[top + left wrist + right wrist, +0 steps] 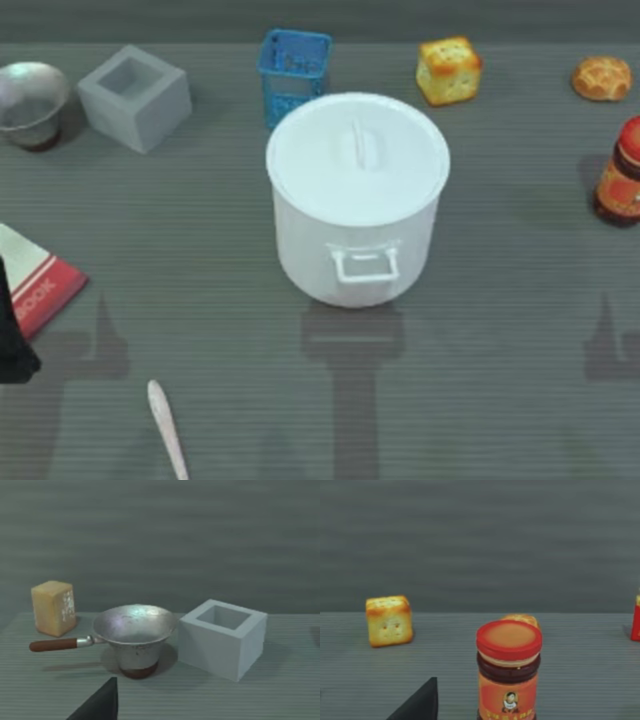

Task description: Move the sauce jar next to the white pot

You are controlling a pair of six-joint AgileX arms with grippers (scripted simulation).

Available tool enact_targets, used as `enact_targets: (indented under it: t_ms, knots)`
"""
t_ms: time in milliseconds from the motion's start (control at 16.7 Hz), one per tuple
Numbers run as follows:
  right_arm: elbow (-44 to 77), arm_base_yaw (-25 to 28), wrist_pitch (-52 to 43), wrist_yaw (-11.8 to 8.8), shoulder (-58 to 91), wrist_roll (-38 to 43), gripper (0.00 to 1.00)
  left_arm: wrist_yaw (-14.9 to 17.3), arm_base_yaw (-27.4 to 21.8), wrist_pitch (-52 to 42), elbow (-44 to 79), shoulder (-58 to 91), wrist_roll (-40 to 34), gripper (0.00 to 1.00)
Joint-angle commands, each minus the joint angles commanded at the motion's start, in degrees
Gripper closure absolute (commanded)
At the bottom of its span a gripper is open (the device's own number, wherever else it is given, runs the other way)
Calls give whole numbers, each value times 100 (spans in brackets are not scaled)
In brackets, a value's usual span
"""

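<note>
Sauce jar [509, 672] hides, perhaps, a bread roll [521, 619].

The jar [620, 172] stands upright at the bench's right edge, red lid on, well apart from the lidded white pot [356, 200] at centre.

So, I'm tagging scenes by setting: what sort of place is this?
Likely a simulated kitchen-style tabletop, not a real room: a grey ribbed table holding a white pot, a sauce jar, toast-like bread cube and a metal saucepan.

Open table [520, 300] (right of pot [357, 200])
</note>
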Motion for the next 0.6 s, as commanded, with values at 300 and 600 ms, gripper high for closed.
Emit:
enact_targets:
  t_ms: [300, 600]
  knots:
    - [348, -36, -255, 37, 347, -146, 0, 0, 0, 0, 0, 0, 0, 0]
    - [2081, -85, -1434, 97, 2112, -805, 0, 0, 0, 0, 0, 0, 0, 0]
